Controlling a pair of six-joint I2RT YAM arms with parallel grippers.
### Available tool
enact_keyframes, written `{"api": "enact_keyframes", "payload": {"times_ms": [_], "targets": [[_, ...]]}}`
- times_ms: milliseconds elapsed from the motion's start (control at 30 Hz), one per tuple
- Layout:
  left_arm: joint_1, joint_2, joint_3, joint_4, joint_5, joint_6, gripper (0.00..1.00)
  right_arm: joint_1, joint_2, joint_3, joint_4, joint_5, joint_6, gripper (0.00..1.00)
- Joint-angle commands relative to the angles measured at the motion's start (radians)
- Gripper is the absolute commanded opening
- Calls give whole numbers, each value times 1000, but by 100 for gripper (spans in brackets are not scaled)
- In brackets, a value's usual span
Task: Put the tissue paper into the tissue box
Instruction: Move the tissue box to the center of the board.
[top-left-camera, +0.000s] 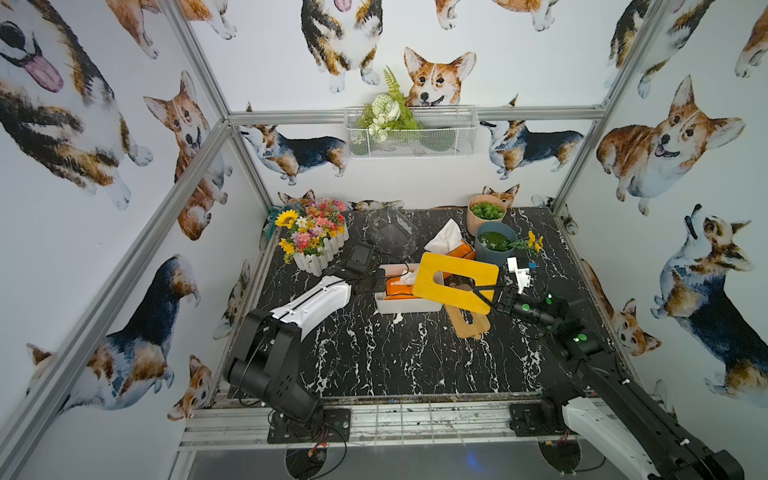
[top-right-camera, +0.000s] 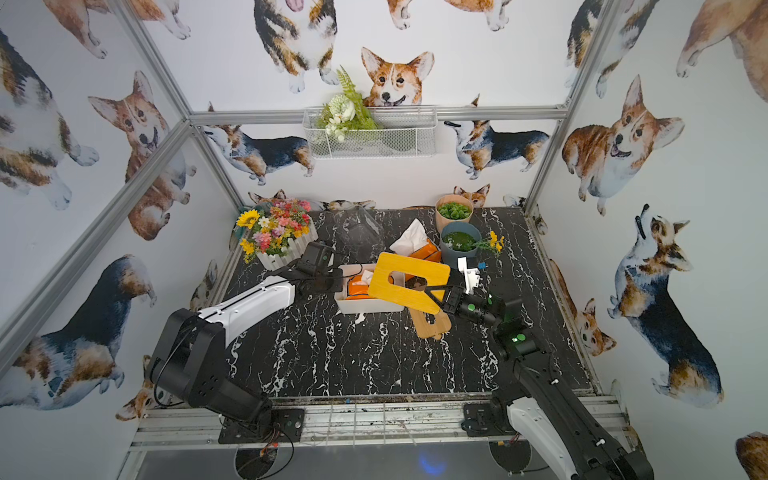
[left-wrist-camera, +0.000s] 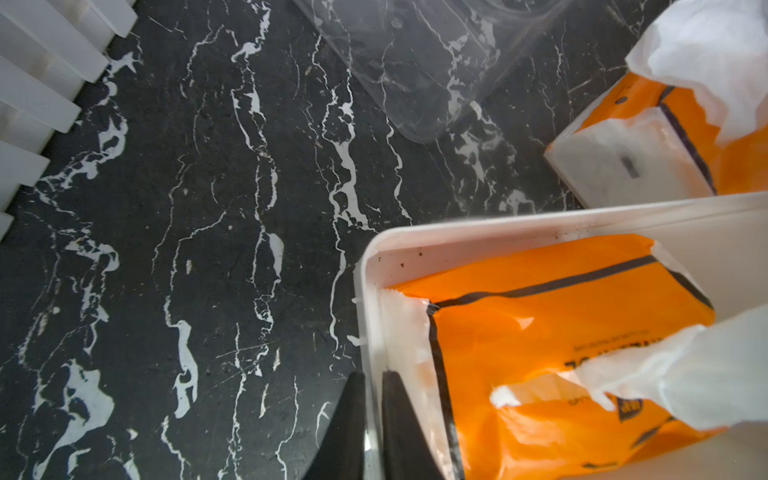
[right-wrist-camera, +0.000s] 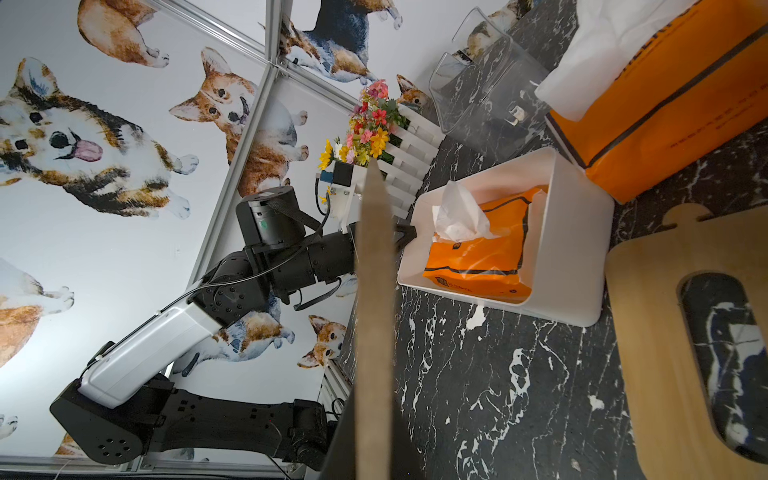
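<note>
Left end effector (left-wrist-camera: 373, 378) tight on box (left-wrist-camera: 498, 227)

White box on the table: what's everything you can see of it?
The white box is a smooth, plastic-looking oblong tub with rounded corners, open on top, standing upright on the black marbled table. An orange tissue pack lies inside, a white tissue sticking up from it. The left gripper pinches one short end wall, one finger inside, one outside. A yellow wooden lid, held by the right gripper, hangs tilted over the other end.
</note>
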Motion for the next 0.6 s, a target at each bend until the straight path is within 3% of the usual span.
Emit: {"api": "enact_keyframes", "payload": {"times_ms": [0,100,567], "targets": [[-5,6,13,-36,-10,38,9,2,-2,-2,49,-17,-1,0],[-10,6,21,-56,-13,51,0,2,-4,-5,49,-17,4,0],[-112,-89,-26,-98,-46,48,0,2,-84,-92,84,-42,104,0]]}}
